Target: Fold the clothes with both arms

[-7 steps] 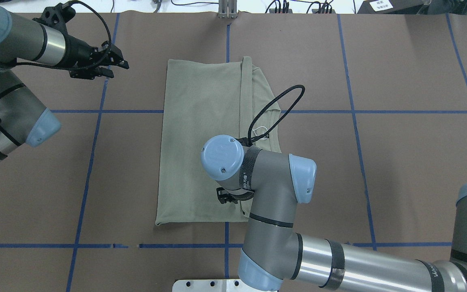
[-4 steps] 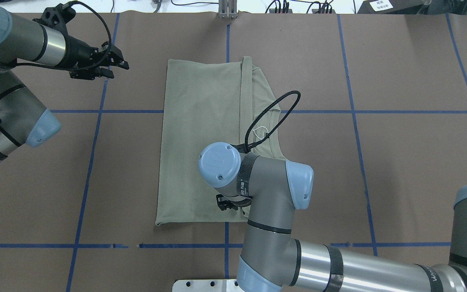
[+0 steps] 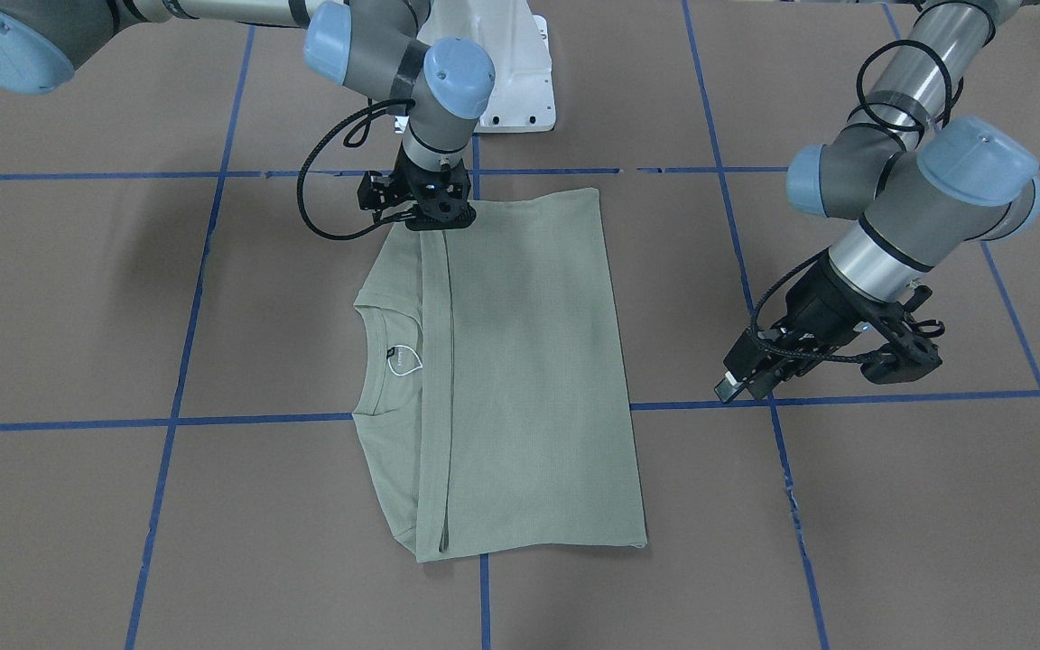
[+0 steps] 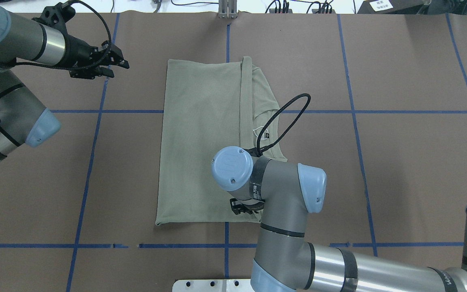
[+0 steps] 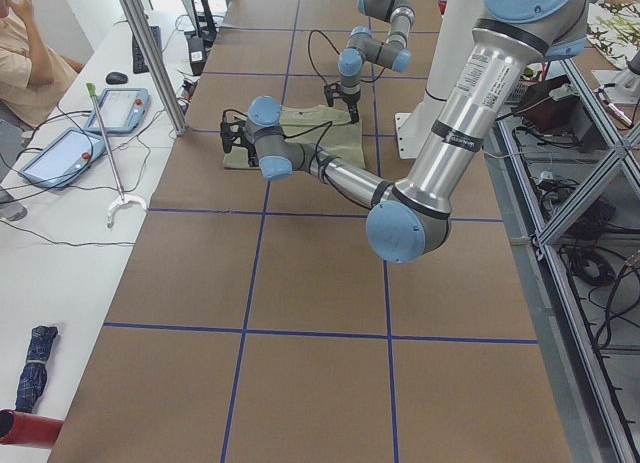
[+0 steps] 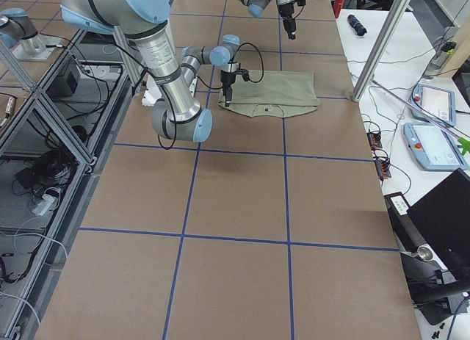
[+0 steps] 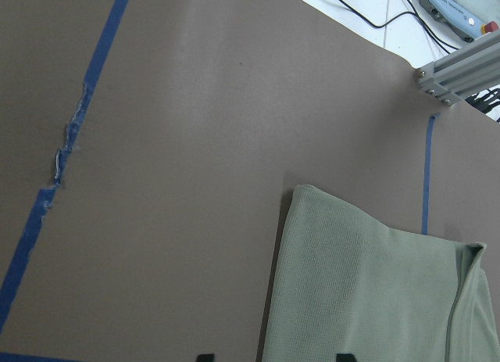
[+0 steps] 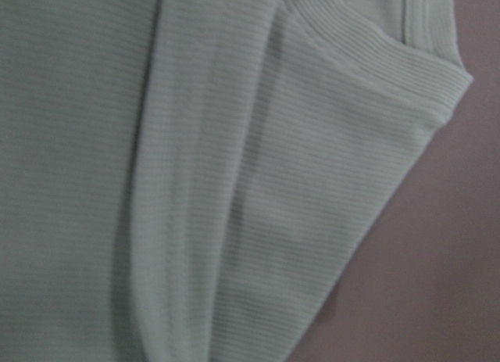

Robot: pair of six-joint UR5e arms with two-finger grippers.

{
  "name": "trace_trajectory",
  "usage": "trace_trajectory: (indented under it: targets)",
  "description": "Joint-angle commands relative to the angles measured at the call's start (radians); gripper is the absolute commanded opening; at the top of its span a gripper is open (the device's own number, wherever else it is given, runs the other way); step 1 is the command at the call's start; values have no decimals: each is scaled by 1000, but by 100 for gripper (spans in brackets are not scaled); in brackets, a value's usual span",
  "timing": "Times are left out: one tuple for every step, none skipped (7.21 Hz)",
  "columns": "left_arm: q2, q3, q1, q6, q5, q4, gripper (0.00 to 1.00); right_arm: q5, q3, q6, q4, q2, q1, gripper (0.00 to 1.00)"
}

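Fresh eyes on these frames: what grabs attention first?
The sage-green shirt lies mid-table folded into a long rectangle, its collar and white-stringed label peeking out along one side. The right gripper is down at the shirt's edge nearest the robot, while the left gripper hangs open over bare brown table, off the cloth.

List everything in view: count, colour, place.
shirt: one, sage green, folded lengthwise, table centre
neck label: one, white string, inside the collar
table: one, brown cover
tape lines: several, blue, grid on the table
pedestal base: one, white, robot's edge of the table
teach pendants: two, grey-blue, side bench
person: one, at that bench
arms: two, silver-grey, light-blue caps
left end effector: black, open, over bare table beside the shirt
right end effector: black, at the shirt's edge nearest the robot; open or shut unclear
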Motion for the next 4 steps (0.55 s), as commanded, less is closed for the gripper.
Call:
trace_trajectory:
  targets:
    - [3,-22,-4,-6,-18,6,61,-3,171,-64,-19,-182,15,100]
    - [3,-40,-7,-7,-24,38,61,-8,212,-87,-19,-230,25,100]
    - [3,-48,-9,-7,-24,46,61,-8,215,-95,-29,-220,27,100]
    - [3,-51,-9,-7,-24,47,61,-14,209,-94,-33,-179,32,100]
